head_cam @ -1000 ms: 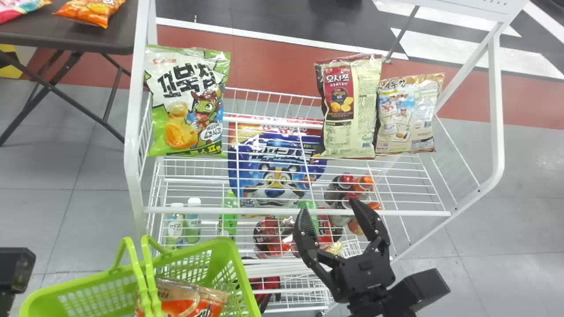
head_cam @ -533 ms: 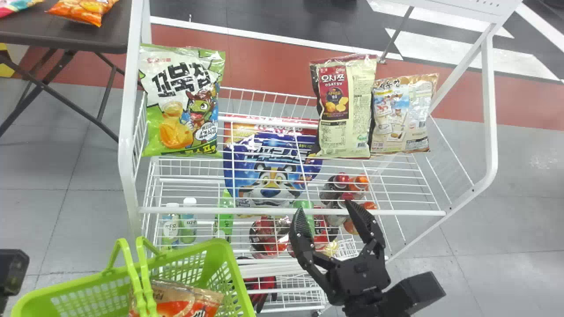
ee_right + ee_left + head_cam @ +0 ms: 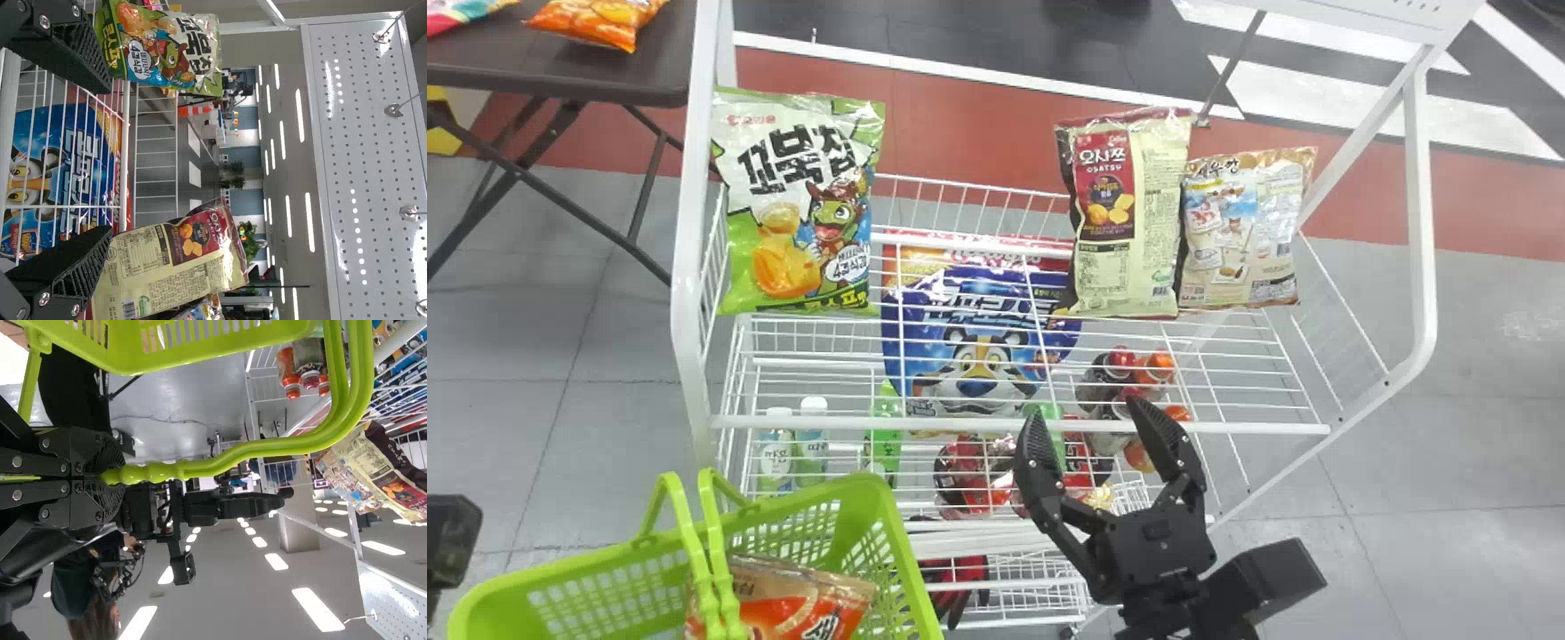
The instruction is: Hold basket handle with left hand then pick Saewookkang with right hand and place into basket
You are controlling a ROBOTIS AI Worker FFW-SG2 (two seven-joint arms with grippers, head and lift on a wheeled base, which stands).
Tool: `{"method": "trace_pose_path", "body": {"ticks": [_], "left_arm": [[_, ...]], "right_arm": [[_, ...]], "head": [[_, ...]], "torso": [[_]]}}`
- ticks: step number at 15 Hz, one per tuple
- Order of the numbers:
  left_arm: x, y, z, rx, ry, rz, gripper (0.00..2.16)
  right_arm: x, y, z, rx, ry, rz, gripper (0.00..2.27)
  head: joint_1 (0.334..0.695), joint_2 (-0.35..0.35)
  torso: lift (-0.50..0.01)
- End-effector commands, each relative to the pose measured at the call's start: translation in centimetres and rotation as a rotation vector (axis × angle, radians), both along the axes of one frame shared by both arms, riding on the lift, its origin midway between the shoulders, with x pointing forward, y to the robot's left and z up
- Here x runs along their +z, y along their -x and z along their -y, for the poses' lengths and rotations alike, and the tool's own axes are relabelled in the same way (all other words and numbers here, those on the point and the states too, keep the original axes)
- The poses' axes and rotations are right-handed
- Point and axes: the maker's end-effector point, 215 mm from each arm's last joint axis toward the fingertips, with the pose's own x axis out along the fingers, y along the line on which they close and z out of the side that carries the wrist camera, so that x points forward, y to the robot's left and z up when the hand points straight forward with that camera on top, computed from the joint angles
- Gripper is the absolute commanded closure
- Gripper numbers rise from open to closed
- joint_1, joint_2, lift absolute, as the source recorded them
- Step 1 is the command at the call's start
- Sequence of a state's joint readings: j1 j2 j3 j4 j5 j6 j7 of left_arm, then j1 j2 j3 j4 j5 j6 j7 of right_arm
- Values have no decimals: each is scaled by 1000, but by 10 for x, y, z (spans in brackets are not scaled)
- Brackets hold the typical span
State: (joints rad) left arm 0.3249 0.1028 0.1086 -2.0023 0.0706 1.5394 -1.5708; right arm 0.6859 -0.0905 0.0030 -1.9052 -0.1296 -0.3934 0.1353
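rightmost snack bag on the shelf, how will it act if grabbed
The rightmost snack bag will probably crumple, since its film is creased. Its glossy surface may slide in a grip. It stands close beside the cream-and-maroon bag, so a push might nudge both.

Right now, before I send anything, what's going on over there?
The left claw is clamped on the handle of the green basket, where a brown-and-orange snack bag lies. The right claw is open and empty, in front of the white wire rack. Three bags stand on the rack's upper shelf: a green one at the left, then a cream-and-red one and a tan one side by side at the right.
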Motion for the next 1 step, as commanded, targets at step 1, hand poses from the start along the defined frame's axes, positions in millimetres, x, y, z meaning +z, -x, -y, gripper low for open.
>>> {"method": "trace_pose_path", "body": {"ticks": [1], "left_arm": [[2, 2, 1, 0, 14, -29, 2155]], "right_arm": [[0, -1, 0, -1, -5, 0, 73]], "head": [[695, -283]], "torso": [[-15]]}}
